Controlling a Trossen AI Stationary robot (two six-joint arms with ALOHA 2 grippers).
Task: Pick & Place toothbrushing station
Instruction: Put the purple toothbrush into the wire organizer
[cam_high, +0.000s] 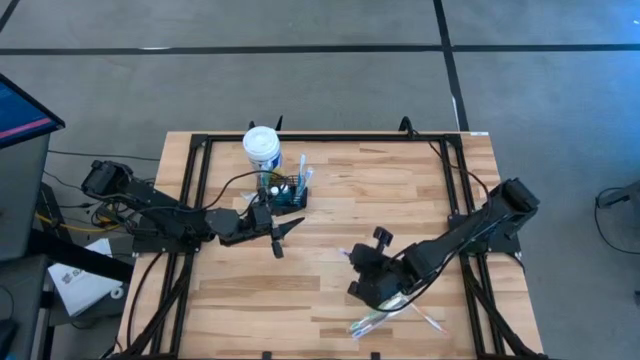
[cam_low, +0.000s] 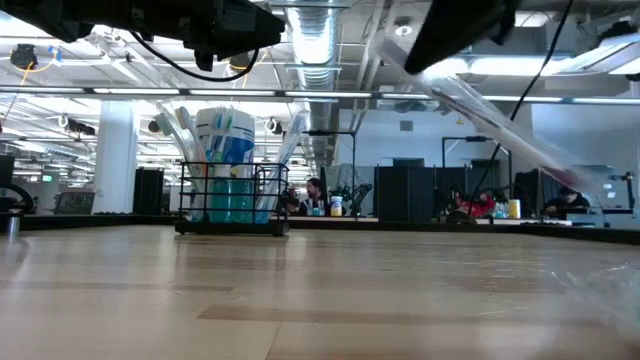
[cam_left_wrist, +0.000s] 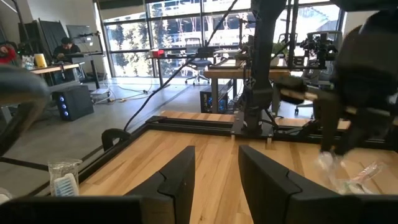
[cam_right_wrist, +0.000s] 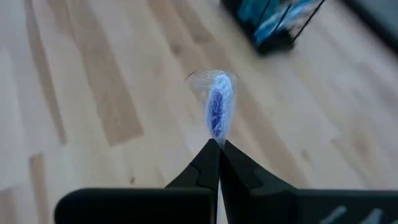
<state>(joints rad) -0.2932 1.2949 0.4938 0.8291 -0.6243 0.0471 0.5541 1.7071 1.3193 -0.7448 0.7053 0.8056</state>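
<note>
The right gripper (cam_right_wrist: 217, 146), fingers clenched on a clear-wrapped blue toothbrush (cam_right_wrist: 217, 106), must carry it to the black wire caddy (cam_high: 287, 193); the left gripper (cam_left_wrist: 214, 177) waits released.

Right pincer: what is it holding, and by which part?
The right pincer is shut on a plastic-wrapped toothbrush, pinched at one end of its wrapper.

I see a white blue-labelled tub (cam_high: 262, 148) at the table's (cam_high: 330, 290) far edge. Loose clear-wrapped toothbrushes (cam_high: 385, 318) lie near the front edge. Blue-lit screen (cam_high: 18, 108) off to one side. People (cam_low: 316, 192) sit at desks across the room.
</note>
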